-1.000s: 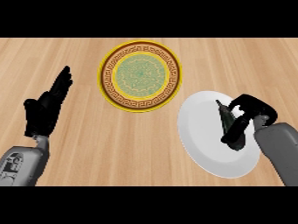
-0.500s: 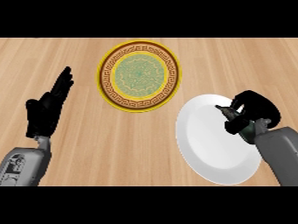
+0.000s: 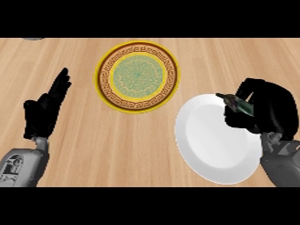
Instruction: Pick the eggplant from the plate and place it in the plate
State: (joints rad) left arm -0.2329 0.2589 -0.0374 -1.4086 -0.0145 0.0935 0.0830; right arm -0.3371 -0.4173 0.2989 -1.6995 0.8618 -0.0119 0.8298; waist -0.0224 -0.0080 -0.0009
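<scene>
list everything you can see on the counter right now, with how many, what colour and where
Patterned plate: one, yellow rim with brown key band and green centre, upper middle.
White plate: one, plain white, lower right.
Eggplant: one, dark, held at the white plate's upper right edge, mostly hidden.
Counter: one, light wood, throughout.
Grey object: one, top left edge, too cut off to identify.
Left hand: one, black, left side, open, resting.
Right hand: one, black, right side, fingers curled round the eggplant.

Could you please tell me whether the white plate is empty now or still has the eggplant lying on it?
Empty: the white plate shows only bare surface, and the right hand is curled round the dark eggplant at the plate's right edge.
</scene>
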